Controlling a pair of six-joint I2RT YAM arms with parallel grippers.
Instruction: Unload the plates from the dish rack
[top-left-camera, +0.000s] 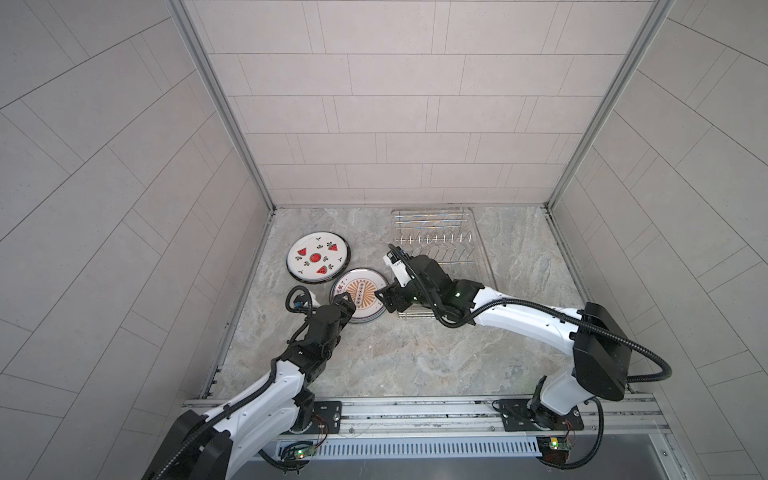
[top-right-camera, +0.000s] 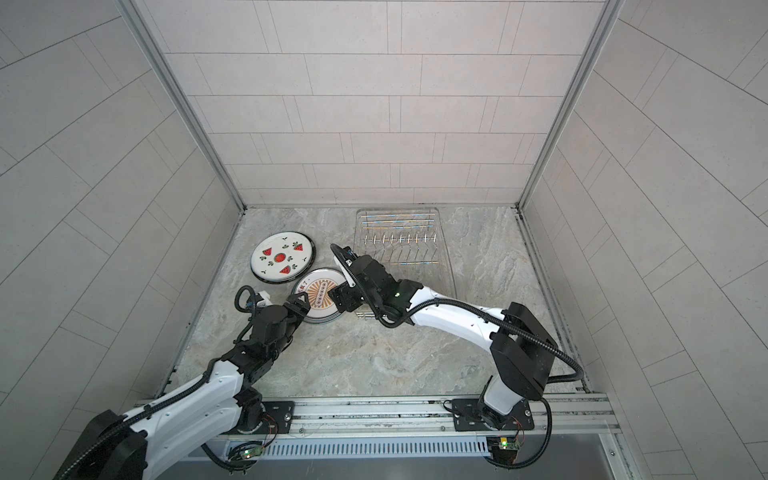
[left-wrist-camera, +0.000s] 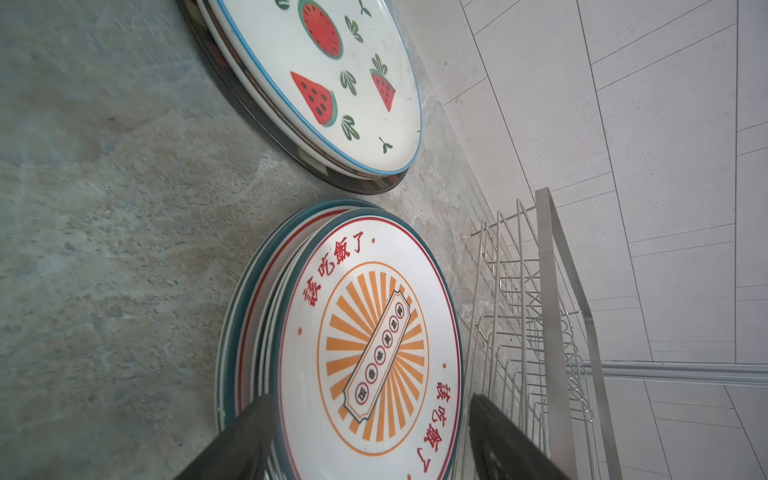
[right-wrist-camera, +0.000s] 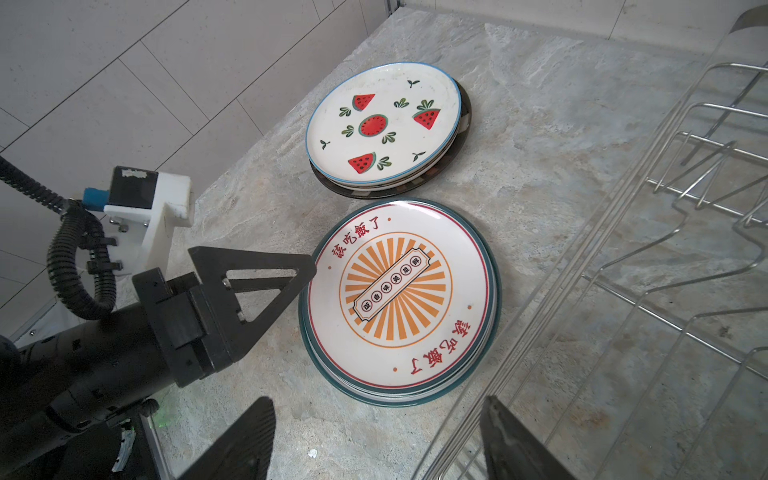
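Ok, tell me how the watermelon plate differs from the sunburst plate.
The watermelon plate has a blue rim, the sunburst plate a teal one. The watermelon plate lies farther back, the sunburst plate nearer the front. Both top stacks lying flat on the counter.

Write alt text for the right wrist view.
Two plate stacks lie on a marble counter: a watermelon-print stack beyond an orange-sunburst stack. The left arm's jaws sit at the sunburst stack's rim; the wire dish rack beside holds no plates.
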